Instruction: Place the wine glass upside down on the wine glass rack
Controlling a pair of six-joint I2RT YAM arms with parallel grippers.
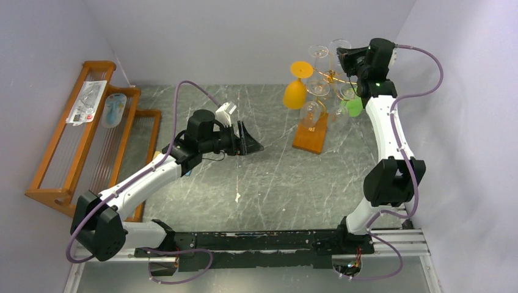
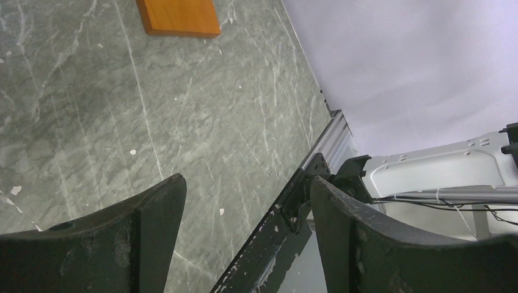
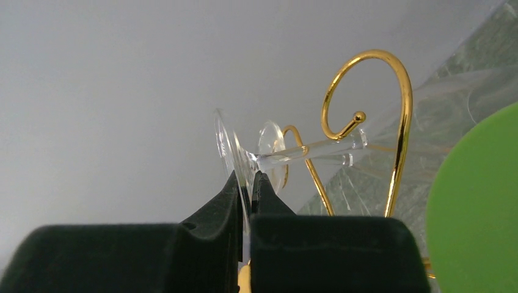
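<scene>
Fingers (image 3: 214, 207) of the right hand (image 3: 245, 183) are pinching the rim of the round foot of the clear wine glass (image 3: 305, 151), closed narrowly on it. Its stem is passing just under the ball-tipped curl of a scroll arm on the thin gold wire wine glass rack (image 3: 400, 97). The rack is standing on its orange-brown wooden base (image 1: 310, 135) at the far right of the grey marbled surface (image 1: 275, 183). A green disc (image 3: 476, 207) is showing just beside the scroll. The left hand (image 2: 244, 189) is hovering wide and empty over the surface, well apart from the rack.
</scene>
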